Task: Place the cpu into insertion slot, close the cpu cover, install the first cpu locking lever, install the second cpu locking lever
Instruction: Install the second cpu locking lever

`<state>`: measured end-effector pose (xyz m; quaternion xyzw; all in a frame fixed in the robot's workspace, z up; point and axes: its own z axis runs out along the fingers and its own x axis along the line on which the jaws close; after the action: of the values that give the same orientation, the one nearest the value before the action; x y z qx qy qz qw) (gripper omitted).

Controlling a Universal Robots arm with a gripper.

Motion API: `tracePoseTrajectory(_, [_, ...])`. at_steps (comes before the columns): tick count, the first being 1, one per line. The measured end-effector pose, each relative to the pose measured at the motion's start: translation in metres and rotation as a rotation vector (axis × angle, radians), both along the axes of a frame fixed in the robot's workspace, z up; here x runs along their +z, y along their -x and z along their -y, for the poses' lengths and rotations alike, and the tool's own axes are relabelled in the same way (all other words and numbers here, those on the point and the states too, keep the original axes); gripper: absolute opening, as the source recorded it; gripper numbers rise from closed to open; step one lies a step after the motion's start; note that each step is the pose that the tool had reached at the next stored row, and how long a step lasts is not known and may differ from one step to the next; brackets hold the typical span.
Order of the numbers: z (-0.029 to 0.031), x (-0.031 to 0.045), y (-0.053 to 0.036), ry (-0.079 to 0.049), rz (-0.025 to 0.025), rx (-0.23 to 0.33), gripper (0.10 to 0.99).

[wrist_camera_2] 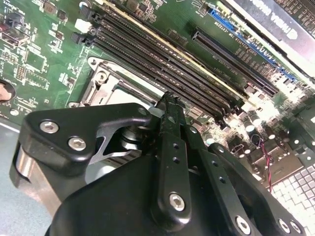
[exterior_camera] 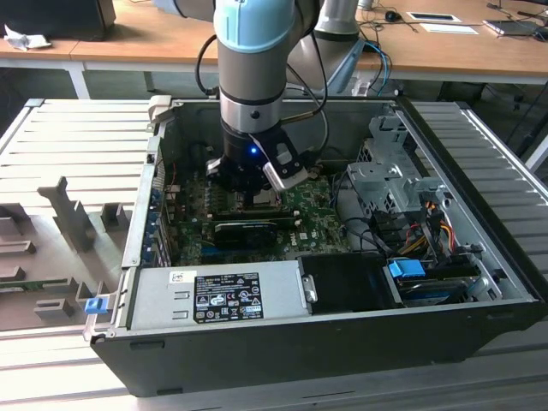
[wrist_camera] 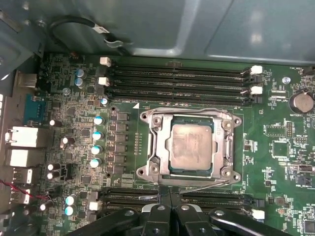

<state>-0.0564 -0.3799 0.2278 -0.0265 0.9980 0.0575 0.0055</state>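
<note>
First wrist view, cpu in insertion slot, cpu cover down, gripper pressed together, empty.

In the exterior view the arm's wrist covers the insertion slot. In the second wrist view the gripper hides most of it, and the picture's edge cuts the expansion card.

A lab: wooden desks behind an opened computer case
</note>
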Motion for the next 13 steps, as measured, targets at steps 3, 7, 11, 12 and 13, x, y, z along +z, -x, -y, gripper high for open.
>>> tracePoseTrajectory(3, [0.0000,-0.0010,0.0007,-0.001,0.0000,0.000,0.106])
tracePoseTrajectory(7, [0.0006,-0.0034,0.0023,-0.010,-0.0001,0.000,0.106])
tracePoseTrajectory(11, [0.0015,-0.0038,0.0027,-0.013,-0.0001,0.000,0.106])
tracePoseTrajectory(12, [0.0015,-0.0038,0.0028,-0.013,0.0000,0.000,0.106])
tracePoseTrajectory(13, [0.0016,-0.0039,0.0029,-0.013,0.0000,0.000,0.106])
